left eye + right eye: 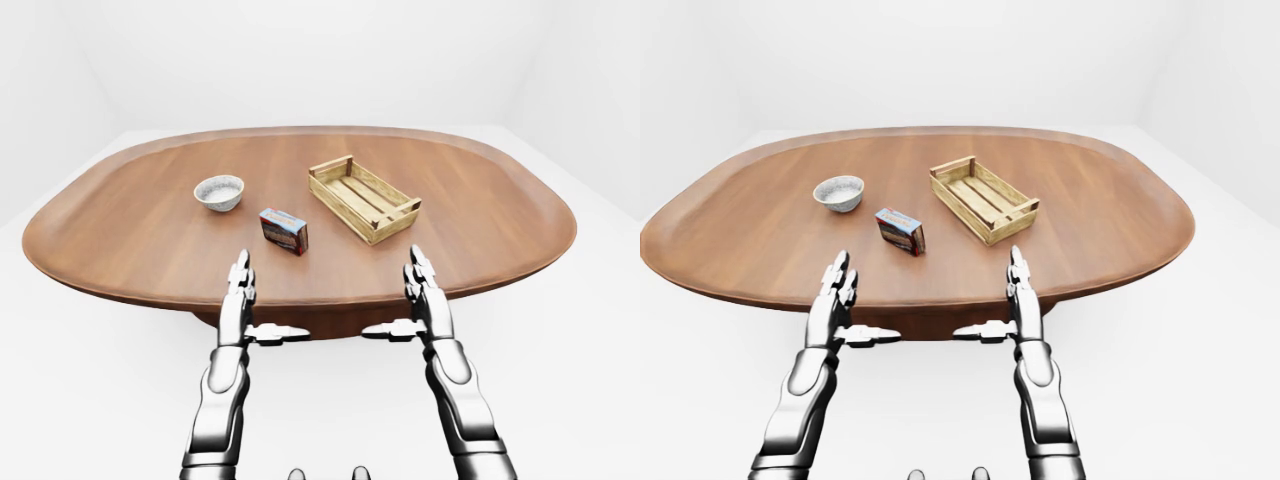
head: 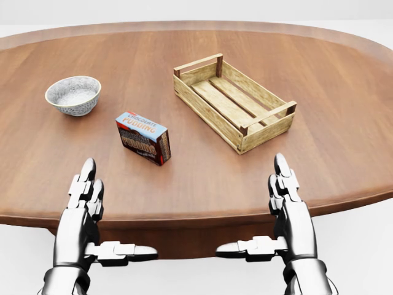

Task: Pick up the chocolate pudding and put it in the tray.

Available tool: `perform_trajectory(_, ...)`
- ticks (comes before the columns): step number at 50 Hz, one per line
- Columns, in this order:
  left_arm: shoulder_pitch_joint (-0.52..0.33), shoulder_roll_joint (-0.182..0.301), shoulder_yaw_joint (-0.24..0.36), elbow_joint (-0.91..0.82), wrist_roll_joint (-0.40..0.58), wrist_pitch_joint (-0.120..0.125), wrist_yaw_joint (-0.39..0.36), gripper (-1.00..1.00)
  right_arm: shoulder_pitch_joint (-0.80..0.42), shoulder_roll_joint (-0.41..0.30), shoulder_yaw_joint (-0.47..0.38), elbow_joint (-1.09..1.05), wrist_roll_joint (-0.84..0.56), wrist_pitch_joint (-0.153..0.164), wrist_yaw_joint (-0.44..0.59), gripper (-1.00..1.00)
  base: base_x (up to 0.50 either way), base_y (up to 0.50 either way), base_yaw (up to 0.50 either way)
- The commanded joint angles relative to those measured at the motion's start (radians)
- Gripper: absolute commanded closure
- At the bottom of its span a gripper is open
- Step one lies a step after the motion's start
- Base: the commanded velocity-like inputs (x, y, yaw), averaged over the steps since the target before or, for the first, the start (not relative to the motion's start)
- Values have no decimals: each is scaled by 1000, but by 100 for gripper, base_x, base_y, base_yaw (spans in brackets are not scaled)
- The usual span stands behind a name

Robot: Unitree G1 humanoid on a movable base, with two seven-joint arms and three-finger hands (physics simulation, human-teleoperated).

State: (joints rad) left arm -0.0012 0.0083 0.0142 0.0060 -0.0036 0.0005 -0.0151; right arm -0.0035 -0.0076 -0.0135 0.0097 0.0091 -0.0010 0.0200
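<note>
Head view: chocolate pudding box standing on the oval wooden table, between a small grey bowl to its upper left and the slatted wooden tray to its right, touching neither. Tray empty, set at an angle, well apart from the bowl. Left hand and right hand both low at the table's near edge, fingers spread straight and pointing up the view, thumbs turned inward toward each other, holding nothing. Pudding box nearer the left hand, clear of its fingertips.
</note>
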Motion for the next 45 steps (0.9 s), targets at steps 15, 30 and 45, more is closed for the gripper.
perform_trajectory(15,-9,15,22,35,22,8,-18,-100,7,-12,-12,3,-17,-35,33,-100,0,0,0)
perform_trajectory(30,-16,15,22,54,28,15,-12,-100,179,27,159,-1056,-325,-48,-11,-100,0,0,0)
perform_trajectory(45,-20,16,23,64,28,11,-11,-100,189,198,152,-1057,-386,-86,137,-100,0,0,0)
